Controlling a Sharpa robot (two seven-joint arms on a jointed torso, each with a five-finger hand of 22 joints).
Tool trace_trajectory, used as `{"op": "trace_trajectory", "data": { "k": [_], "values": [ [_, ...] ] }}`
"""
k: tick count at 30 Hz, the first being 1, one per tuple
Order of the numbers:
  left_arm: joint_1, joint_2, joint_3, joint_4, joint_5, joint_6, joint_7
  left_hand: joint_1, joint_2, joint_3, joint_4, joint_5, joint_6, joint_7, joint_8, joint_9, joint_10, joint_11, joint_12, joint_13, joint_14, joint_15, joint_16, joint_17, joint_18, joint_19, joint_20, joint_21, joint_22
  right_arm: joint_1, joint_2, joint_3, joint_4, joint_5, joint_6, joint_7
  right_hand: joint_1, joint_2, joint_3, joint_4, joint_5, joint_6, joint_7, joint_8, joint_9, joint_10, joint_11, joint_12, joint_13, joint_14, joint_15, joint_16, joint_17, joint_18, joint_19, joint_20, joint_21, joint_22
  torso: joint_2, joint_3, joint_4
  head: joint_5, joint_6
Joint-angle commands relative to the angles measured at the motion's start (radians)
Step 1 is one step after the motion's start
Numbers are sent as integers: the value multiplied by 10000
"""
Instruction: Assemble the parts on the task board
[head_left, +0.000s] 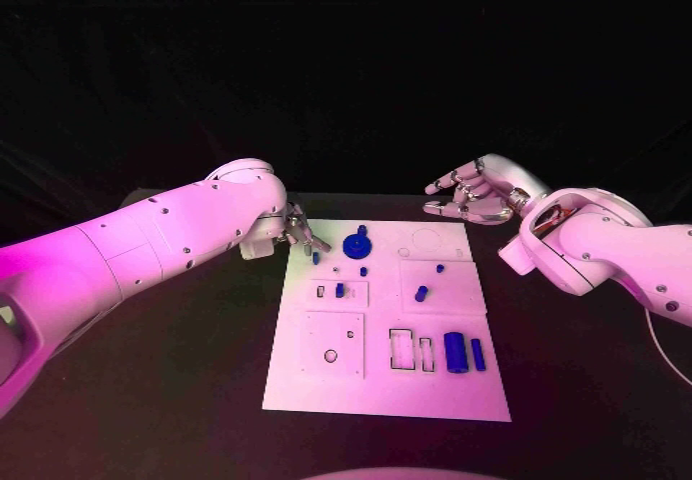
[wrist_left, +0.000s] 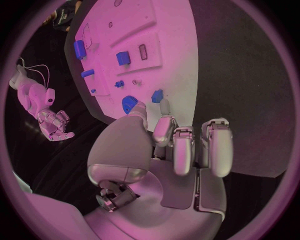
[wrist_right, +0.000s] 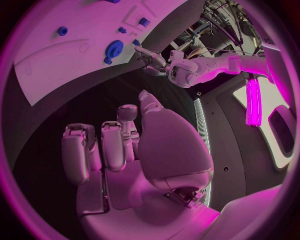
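- Head view: a white task board (head_left: 389, 400) lies in the middle of a black table (head_left: 188, 380). Small blue parts sit on it, among them a round disc (head_left: 356, 243) near the far edge and two cylinders lying flat toward the near right. The left hand (head_left: 299, 232) hovers at the board's far left corner, just beside a small blue peg (head_left: 316, 257). The right hand (head_left: 469, 195) hangs beyond the far right corner, fingers loosely curled, holding nothing.
- Left wrist view: the left hand's fingers (wrist_left: 181, 145) are mostly curled and slightly apart above the board edge, empty.
- Right wrist view: the right hand's fingers (wrist_right: 112, 145) are half-curled and empty, well apart from the board (wrist_right: 56, 65).
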Motion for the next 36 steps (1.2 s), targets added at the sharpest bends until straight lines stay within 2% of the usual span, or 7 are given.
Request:
{"op": "trace_trajectory", "data": {
  "k": [1,27,36],
  "values": [
    [-4,37,-6,-22,98,318,103,117,30,-9,-33,3,86,21,-33,-19,39,-57,62,0,1037,43,31,2632,-20,602,77,46,1955,-6,15,0,-1,-43,135,36,-61,31,-26,48,31,59,11,52,9,-55,24,-38,-5,402,22,-48,-9,61,-68,-3,-62,1007,2,-3,2,-7,-13],
    [-30,128,-17,-101,100,325,-172,697,220,40,-126,0,169,9,-57,-154,56,-68,73,-4,1037,36,31,2632,-21,604,66,43,1967,-8,29,0,14,-40,150,50,-61,36,-27,52,37,62,9,54,11,-47,23,-19,4,403,22,-50,-9,60,-65,-3,-62,1009,2,2,-7,-28,-62],
    [-31,141,-18,-126,100,410,-202,1229,236,146,-355,-72,190,-11,-68,-230,57,-86,64,-21,1037,26,31,2632,-23,609,54,45,1980,-8,21,0,27,-38,156,52,-61,36,-27,52,37,62,9,54,11,-47,23,-19,4,403,22,-50,-9,60,-65,-3,-62,1009,2,-5,9,-42,-75]
  ]
}}
